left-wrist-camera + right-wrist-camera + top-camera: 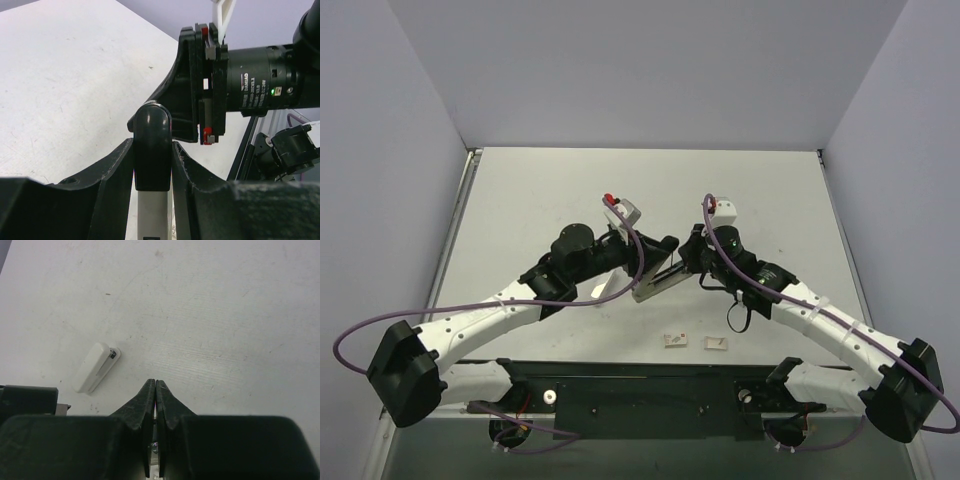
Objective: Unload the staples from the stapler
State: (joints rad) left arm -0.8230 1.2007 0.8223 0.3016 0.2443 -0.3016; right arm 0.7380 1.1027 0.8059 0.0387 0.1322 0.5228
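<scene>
Pale grey laminate forms the one table [570, 190], the largest thing in view. Over it, two arms reach in from the near edge and meet above its middle.

The left gripper [152, 170] has its jaws part-spread and clamped on either side of the stapler [656, 286], holding it between the two arms, seemingly off the surface. From the left wrist, the stapler's dark rounded end stands up between the fingers, with the white body below. The right gripper [152, 386] has its jaws pressed together, with the tips close by the stapler's far end. I cannot tell whether some thin part of the rail is nipped between them.

As to progress, I judge the task part-way at most. The stapler is picked up and presented to the second arm, which is the groundwork. No staples show anywhere on the table or in either grip, so they are presumably not out yet. With the stapler already swung open, getting the strips out appears to be what is left.

Counted, largest to smallest:
- one table
- two arms
- one stapler in hand
- one white oblong piece [95, 367] with a dark bit at one end, lying flat on the table near the left arm; I cannot say whether it belongs to the stapler
- two small flat white packets [673, 341] with red marks, side by side near the front edge
- no staples visible
</scene>
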